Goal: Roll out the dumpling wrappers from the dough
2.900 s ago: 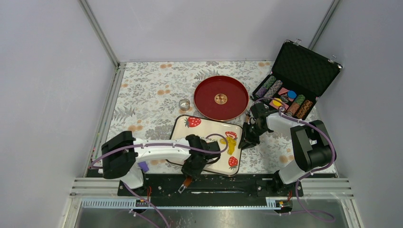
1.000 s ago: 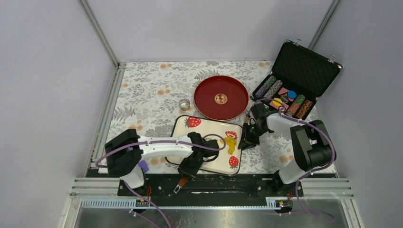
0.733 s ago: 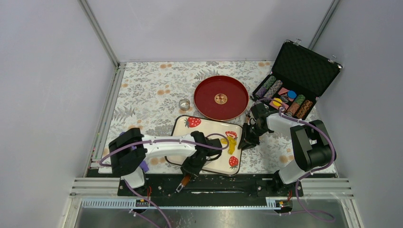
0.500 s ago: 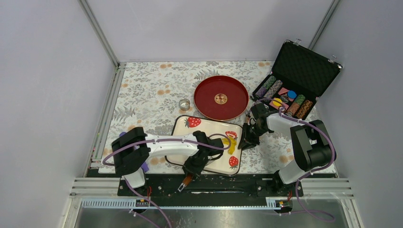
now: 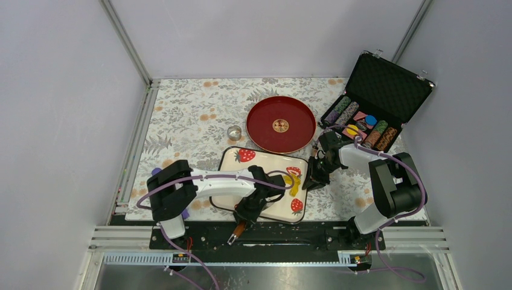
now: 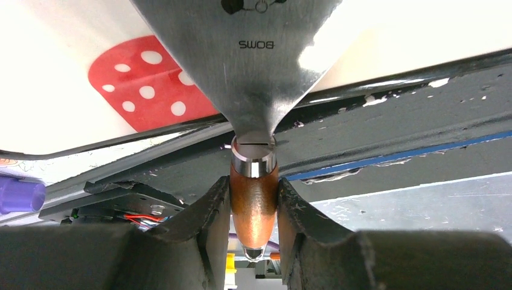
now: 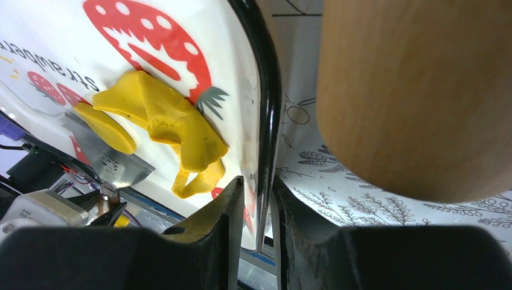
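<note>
left gripper (image 6: pixel 253 202) clamped on brown wooden handle of steel scraper (image 6: pixel 253 54), bottom centre | ragged bright yellow dough (image 7: pixel 181 130) on white strawberry-print tray (image 7: pixel 268 121), its right part | right gripper (image 7: pixel 253 196) nipping tray's black rim, bottom centre

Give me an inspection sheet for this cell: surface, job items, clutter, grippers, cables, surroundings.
Surface: floral tablecloth; strawberry tray at its near edge.
Job's things: ragged dough on the tray's right side; one small round dumpling wrapper beside it, at the blade of the scraper; metal ring cutter; wooden rolling pin over the cloth beside the tray's rim.
Clutter: red round tray, open poker chip case.
Grippers: left gripper shut on the scraper's wooden handle; right gripper clamps the strawberry tray's rim.
Cables: purple cables along both arms; one loops over the tray.
Surroundings: grey enclosure walls, aluminium frame.
</note>
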`<state>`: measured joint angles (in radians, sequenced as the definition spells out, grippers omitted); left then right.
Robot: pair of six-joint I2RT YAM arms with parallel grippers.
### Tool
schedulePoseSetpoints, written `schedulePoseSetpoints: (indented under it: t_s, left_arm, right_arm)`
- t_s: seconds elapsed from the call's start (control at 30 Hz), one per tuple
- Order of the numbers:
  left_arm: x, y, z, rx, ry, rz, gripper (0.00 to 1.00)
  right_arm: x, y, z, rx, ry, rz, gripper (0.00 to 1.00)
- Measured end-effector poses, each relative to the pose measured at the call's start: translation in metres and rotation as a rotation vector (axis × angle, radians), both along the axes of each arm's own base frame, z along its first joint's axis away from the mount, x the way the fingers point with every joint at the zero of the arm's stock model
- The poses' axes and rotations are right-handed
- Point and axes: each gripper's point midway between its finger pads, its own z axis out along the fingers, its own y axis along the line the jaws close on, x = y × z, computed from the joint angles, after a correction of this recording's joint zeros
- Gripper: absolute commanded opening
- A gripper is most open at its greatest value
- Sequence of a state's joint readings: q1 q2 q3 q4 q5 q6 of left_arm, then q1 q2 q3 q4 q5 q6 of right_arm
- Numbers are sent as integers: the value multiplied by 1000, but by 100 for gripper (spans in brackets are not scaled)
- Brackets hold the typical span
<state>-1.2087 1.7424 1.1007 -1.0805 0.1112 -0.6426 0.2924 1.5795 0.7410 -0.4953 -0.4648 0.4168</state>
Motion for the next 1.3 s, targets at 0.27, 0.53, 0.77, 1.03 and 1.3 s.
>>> schedulePoseSetpoints:
  t_s: [0.27,0.53,0.77,1.03,1.3]
  left_arm:
    - [2,-4,1,11,11,10,0]
    - [10,-8,1,-2,-4,41,0]
    - [16,-10,1,-10,-24,58,0]
    - [19,-7,15,-53,-62,58,0]
    - [15,4,18,-29,-57,57,0]
  right_arm:
    - [0,0,0,0,1,-1,31]
    - [0,0,0,0,0,-1,31]
    - [0,0,0,1,2,-2,31]
    - [0,0,0,2,2,-3,31]
    - [0,1,0,5,2,-2,29]
